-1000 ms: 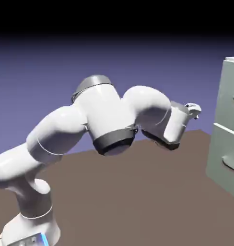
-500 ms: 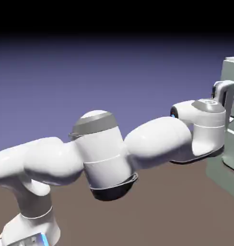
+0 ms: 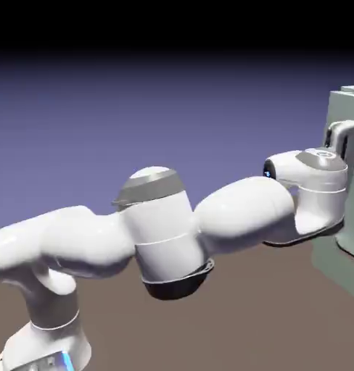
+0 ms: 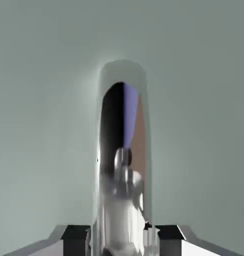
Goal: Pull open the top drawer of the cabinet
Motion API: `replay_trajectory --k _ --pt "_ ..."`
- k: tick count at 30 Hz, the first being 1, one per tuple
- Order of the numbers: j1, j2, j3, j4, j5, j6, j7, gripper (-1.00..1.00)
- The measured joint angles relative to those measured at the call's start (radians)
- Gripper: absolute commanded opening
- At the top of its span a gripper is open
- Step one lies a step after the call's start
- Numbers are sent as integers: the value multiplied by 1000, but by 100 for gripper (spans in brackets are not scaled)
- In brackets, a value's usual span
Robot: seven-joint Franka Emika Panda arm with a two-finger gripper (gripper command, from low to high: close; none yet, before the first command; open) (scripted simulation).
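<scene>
While the brown worktop [image 3: 231, 326] spreads below, the white Franka arm [image 3: 165, 232] reaches toward the grey-green cabinet [image 3: 328, 262] at the exterior view's right. The cabinet's top drawer [image 3: 341, 109], the upper of its fronts, appears slightly out, and its shiny bar handle [image 4: 119, 220] is gripped between the fingertips of the claw [image 4: 123, 240].
</scene>
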Motion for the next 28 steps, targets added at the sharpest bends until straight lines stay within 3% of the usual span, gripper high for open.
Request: replay_trajectory --k 24,25,28 --pt "-797 50 334 -835 38 -87 51 -100" --pt "-817 55 342 -851 42 -83 49 100" --pt "-854 64 356 -876 49 -73 47 100"
